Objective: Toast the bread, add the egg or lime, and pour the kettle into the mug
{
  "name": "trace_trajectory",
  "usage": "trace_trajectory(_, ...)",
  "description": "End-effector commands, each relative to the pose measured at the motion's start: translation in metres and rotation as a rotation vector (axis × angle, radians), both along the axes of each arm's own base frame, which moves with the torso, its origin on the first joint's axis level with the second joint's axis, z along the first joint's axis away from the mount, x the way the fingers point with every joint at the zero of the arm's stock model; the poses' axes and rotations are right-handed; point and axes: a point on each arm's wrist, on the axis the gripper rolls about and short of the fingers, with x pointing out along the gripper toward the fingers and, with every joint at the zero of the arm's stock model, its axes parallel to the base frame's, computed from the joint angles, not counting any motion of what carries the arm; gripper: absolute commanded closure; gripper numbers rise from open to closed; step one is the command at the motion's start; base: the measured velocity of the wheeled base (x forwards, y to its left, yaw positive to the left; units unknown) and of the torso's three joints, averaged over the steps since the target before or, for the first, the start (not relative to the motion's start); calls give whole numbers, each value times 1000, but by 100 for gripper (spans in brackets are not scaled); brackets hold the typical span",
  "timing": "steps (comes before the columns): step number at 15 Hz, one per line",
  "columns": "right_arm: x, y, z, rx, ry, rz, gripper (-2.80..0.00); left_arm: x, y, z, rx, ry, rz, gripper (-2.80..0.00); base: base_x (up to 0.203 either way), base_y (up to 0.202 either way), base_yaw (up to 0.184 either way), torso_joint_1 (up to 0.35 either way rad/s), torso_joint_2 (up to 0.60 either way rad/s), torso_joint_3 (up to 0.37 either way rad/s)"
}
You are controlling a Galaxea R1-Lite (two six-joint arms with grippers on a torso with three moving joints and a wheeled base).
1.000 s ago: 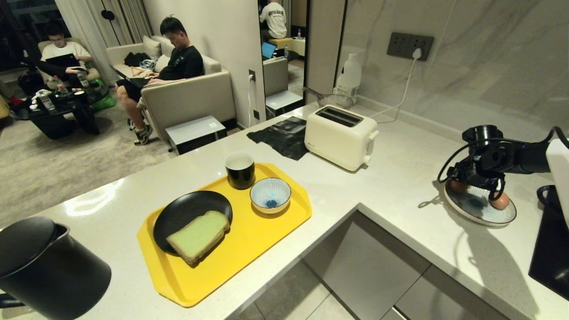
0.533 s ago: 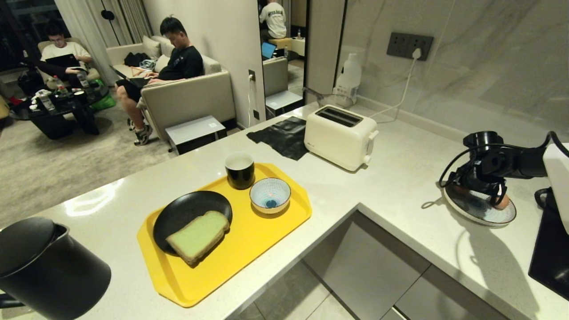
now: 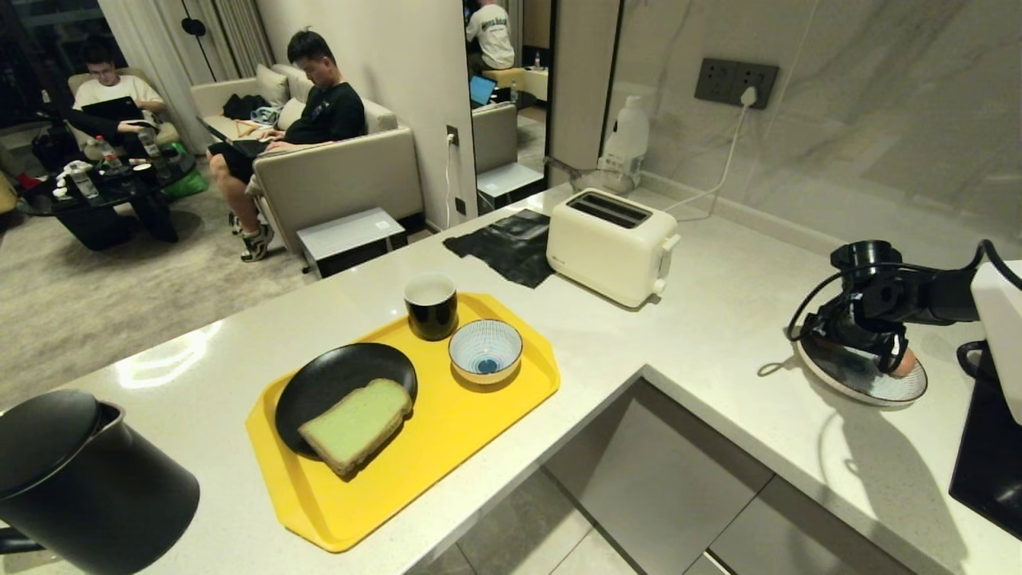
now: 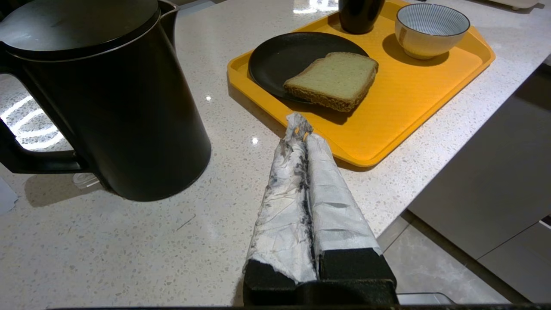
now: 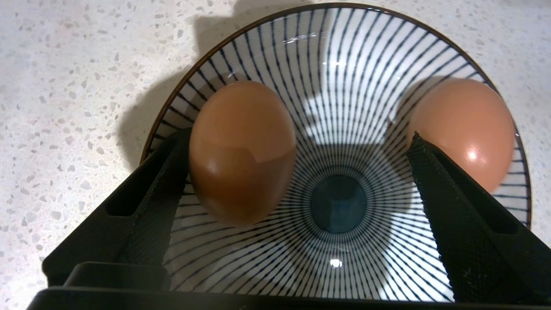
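Black right claw (image 3: 866, 351) hides one egg (image 5: 242, 153) from the head view.

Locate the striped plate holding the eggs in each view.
Head: striped plate at far right on the counter, under the right end effector.
Left wrist: not in it.
Right wrist: striped plate fills the frame.
Shared landmark: egg on its rim.

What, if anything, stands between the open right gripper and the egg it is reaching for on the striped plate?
Nothing visible does. The right gripper is open over the striped plate, the nearer egg just inside one finger; the second egg lies outside the other.
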Motion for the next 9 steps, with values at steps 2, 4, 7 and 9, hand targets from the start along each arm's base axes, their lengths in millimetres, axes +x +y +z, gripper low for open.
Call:
trace_trajectory(2, 3, -6, -1, -13, -20, 44, -280, 0, 0, 0, 0, -3, 0, 0, 0, 0, 0, 0, 0, 0)
trace_trajectory(4, 3, -12, 0, -12, -33, 82, -280, 0, 0, 0, 0, -3, 0, 0, 0, 0, 0, 0, 0, 0)
trace_trajectory(7, 5, -17, -2, 8, -56, 126, -280, 0, 0, 0, 0, -3, 0, 0, 0, 0, 0, 0, 0, 0)
trace_trajectory(9, 4, -22, -4, 27, -62, 155, -280, 0, 0, 0, 0, -3, 0, 0, 0, 0, 0, 0, 0, 0)
